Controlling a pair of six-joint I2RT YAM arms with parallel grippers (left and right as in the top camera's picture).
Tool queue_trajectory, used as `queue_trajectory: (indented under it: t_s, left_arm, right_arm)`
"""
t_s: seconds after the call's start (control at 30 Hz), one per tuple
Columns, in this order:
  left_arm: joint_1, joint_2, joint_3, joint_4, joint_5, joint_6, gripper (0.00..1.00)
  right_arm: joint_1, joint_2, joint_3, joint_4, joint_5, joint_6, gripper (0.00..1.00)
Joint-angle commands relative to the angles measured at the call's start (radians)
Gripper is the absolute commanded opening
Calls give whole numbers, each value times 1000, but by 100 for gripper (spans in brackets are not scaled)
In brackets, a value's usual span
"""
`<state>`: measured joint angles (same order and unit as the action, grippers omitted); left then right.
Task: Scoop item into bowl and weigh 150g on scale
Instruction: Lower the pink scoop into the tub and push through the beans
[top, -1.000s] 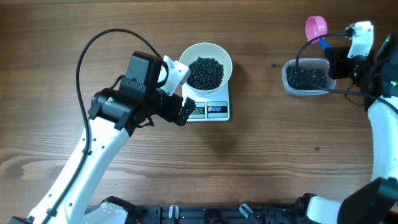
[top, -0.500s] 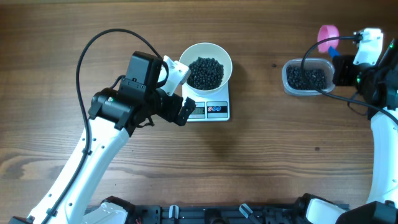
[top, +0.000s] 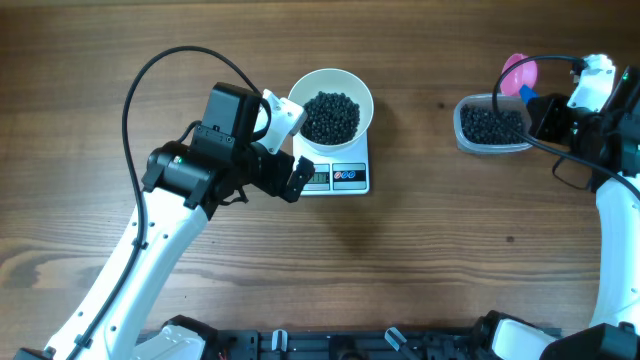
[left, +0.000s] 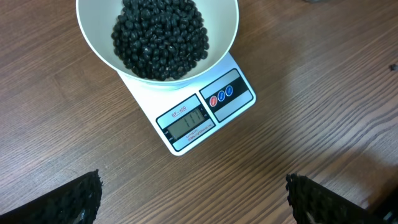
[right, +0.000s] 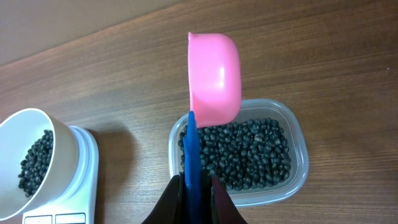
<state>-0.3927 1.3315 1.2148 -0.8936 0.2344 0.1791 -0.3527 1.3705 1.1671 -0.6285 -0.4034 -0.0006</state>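
Pink scoop (right: 214, 78), clamped by its handle in the closed right gripper (right: 194, 186), is hovering at the clear tub's (right: 297, 146) edge — scooping seems in hand, needing a dip into the beans (right: 249, 152).

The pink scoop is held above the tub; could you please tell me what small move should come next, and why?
Probably lower the scoop into the beans in the tub. The right gripper is shut on the blue handle, and the scoop hangs over the tub's far edge with no beans showing in it.
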Motion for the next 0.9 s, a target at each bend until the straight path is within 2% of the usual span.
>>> queue_trajectory:
  t_s: [0.0,0.13,0.43,0.57,0.87]
  left_arm:
    - [-5,-3,16,2,16,16,100]
    - [-5,-4,16,2,16,16,100]
    - [-5,-3,16,2,16,16,100]
    - [-5,-4,16,2,16,16,100]
    - [-5,-4,16,2,16,16,100]
  right_arm:
    - [2,-7,3,-14,-24,-85,4]
    - [2,-6,3,-20,-20,-180,4]
    - [2,-5,3,-60,56,-177,4]
    - [2,-3,3,-87,56,-121,4]
    - [2,36,3,-163,59,-196,4]
